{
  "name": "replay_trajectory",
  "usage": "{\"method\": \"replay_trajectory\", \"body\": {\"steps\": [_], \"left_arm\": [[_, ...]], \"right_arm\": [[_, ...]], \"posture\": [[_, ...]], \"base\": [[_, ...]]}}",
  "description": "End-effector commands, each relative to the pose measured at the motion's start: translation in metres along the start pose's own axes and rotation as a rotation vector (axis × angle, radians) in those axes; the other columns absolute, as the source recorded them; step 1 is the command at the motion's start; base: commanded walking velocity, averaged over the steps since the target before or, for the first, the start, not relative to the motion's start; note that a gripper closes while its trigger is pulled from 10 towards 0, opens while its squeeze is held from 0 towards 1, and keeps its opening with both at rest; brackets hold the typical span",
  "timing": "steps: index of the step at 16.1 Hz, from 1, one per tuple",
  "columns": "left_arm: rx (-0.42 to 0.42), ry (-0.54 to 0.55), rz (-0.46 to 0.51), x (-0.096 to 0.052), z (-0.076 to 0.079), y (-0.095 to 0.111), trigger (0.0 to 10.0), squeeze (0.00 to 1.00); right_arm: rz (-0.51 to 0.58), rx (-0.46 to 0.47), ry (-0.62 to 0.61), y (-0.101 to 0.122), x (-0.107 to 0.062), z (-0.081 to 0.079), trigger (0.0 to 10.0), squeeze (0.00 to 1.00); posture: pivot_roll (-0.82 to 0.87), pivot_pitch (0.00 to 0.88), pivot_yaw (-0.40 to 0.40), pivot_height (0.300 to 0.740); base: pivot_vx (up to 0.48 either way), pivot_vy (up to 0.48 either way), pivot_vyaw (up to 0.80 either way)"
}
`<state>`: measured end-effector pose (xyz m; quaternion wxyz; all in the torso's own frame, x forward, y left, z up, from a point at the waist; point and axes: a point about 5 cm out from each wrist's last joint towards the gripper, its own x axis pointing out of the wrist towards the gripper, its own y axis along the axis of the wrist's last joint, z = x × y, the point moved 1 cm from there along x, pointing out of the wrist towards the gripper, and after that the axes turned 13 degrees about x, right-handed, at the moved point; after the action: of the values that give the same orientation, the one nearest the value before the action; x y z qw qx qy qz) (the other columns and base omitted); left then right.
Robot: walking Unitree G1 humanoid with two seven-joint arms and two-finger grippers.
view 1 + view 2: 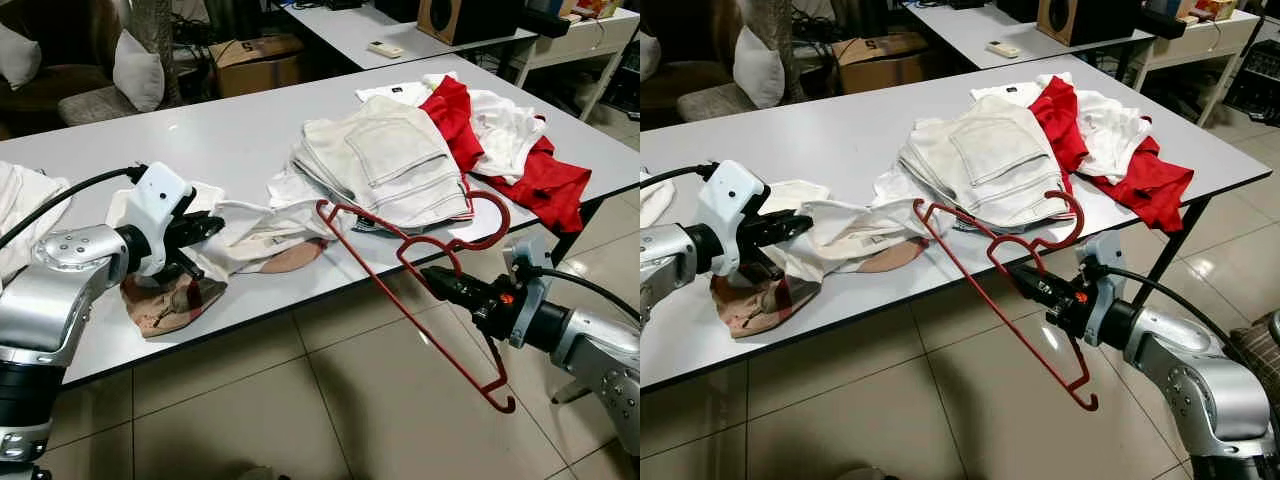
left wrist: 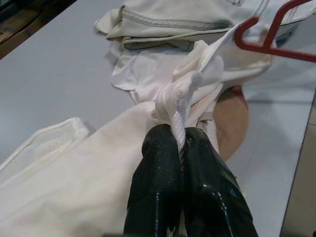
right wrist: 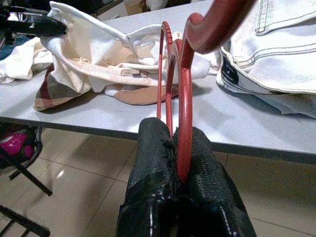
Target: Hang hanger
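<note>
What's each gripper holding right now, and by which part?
Right gripper is shut on the red hanger, gripping it just below the hook. Left gripper is shut on a bunched fold of the white garment.

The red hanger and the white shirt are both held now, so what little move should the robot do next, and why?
Probably slide the near end of the red hanger toward the bunched white shirt. The right gripper is shut on the hanger near its neck, past the table edge. The left gripper pinches a fold of shirt just above the table. The hanger's end lies beside the cloth, not inside it.
</note>
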<state>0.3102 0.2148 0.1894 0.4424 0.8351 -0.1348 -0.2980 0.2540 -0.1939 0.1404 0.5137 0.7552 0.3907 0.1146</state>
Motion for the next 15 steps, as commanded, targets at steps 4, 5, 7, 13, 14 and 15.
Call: {"method": "replay_trajectory", "body": {"steps": [4, 5, 7, 13, 14, 15], "left_arm": [[-0.014, -0.042, 0.109, 0.002, 0.007, 0.021, 0.0, 0.00], [-0.021, -0.047, 0.128, 0.001, 0.007, 0.025, 0.0, 0.00], [-0.017, -0.061, 0.134, 0.000, 0.008, 0.026, 0.0, 0.00], [-0.007, -0.128, 0.155, -0.004, 0.015, 0.030, 0.0, 0.00], [0.001, -0.147, 0.174, -0.004, 0.018, 0.033, 0.0, 0.00], [0.009, -0.159, 0.198, -0.005, 0.020, 0.037, 0.0, 0.00]], "right_arm": [[-0.066, 0.055, 0.104, -0.019, 0.014, -0.015, 10.0, 0.00], [-0.087, 0.061, 0.103, -0.023, 0.017, -0.013, 10.0, 0.00], [-0.096, 0.065, 0.086, -0.025, 0.021, -0.010, 10.0, 0.00], [-0.103, 0.084, 0.003, -0.022, 0.035, 0.003, 10.0, 0.00], [-0.131, 0.087, -0.009, -0.024, 0.038, 0.006, 10.0, 0.00], [-0.165, 0.079, -0.005, -0.027, 0.040, 0.006, 10.0, 0.00]], "posture": [[-0.01, 0.000, 0.063, 0.740], [-0.01, 0.000, 0.063, 0.740], [-0.01, 0.000, 0.063, 0.740], [-0.01, 0.000, 0.059, 0.740], [-0.01, 0.000, 0.059, 0.740], [-0.01, 0.000, 0.058, 0.740]], "base": [[0.000, 0.000, 0.00], [0.000, 0.000, 0.00], [0.000, 0.000, 0.00], [0.000, 0.000, 0.00], [0.000, 0.000, 0.00], [0.000, 0.000, 0.00]]}}
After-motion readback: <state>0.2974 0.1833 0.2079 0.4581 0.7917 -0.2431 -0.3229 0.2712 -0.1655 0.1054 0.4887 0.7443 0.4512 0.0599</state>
